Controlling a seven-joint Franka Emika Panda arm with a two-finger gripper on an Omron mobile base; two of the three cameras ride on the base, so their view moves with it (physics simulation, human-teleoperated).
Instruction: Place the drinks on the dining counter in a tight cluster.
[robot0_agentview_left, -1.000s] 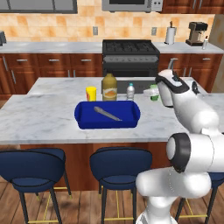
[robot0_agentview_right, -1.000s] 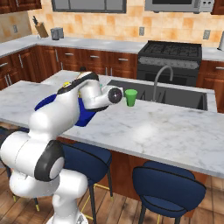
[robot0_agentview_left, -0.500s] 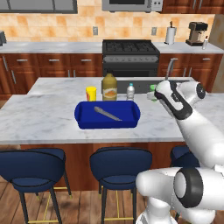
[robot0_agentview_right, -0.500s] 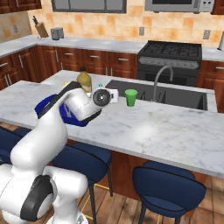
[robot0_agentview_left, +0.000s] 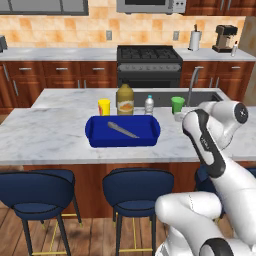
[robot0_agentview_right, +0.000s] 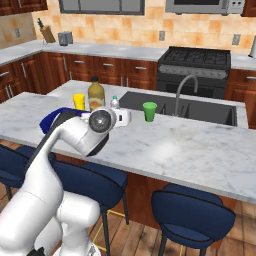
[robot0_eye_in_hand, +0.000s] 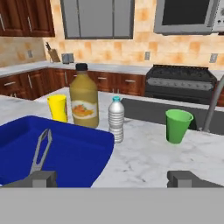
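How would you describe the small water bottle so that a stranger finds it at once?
Look at the long marble dining counter with the sink. Behind the blue tray stands a big amber juice jug; the water bottle is just beside it, towards the green cup. It is the clear, ribbed one.

2 base views flank counter (robot0_agentview_left: 50, 135); hand view close.

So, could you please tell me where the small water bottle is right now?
The water bottle stands upright on the dining counter, just right of the juice jug and left of the green cup in the hand view, behind the blue tray's corner.
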